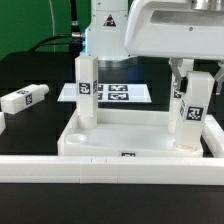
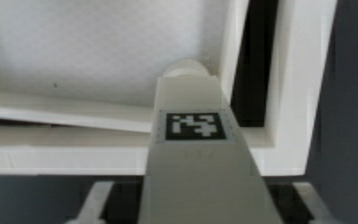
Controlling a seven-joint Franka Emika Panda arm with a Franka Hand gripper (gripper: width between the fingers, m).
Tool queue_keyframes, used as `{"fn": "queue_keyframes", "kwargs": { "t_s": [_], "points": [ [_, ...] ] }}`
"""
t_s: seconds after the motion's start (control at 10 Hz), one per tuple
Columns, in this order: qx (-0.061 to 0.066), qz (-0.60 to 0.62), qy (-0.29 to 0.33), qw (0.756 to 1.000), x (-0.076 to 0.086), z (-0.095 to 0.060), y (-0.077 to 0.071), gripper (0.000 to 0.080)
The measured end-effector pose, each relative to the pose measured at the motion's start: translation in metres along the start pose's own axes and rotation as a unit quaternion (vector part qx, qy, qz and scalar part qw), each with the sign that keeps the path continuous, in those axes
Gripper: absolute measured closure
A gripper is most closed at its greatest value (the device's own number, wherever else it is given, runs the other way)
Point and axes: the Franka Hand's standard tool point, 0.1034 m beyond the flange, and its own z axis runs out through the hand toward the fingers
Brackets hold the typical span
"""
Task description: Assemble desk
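Observation:
The white desk top [image 1: 125, 140] lies tray-side up at the front middle. One white leg [image 1: 86, 90] stands upright in its far corner at the exterior view's left. My gripper [image 1: 196, 76] is shut on a second upright leg [image 1: 195, 112] at the corner on the exterior view's right. In the wrist view this tagged leg [image 2: 197, 150] runs down from between my gripper [image 2: 197, 198] fingers [image 2: 108, 200] to the desk top's rim [image 2: 293, 90]. A third leg [image 1: 25, 98] lies loose on the black table at the exterior view's left. The fourth leg is only partly in view, at the exterior view's far left edge.
The marker board [image 1: 115, 93] lies flat behind the desk top. A long white border rail [image 1: 100, 170] runs along the front edge, just before the desk top. The arm's body [image 1: 150, 30] hangs over the back right.

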Motion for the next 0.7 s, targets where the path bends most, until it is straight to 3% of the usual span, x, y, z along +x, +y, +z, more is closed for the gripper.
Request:
{"fn": "queue_keyframes", "kwargs": {
  "t_s": [0.2, 0.7],
  "points": [
    [0.008, 0.117, 0.002, 0.993, 0.0001, 0.001, -0.0014, 0.0509],
    [0.012, 0.329, 0.004, 0.944, 0.002, 0.0024, -0.0052, 0.0509]
  ]
}}
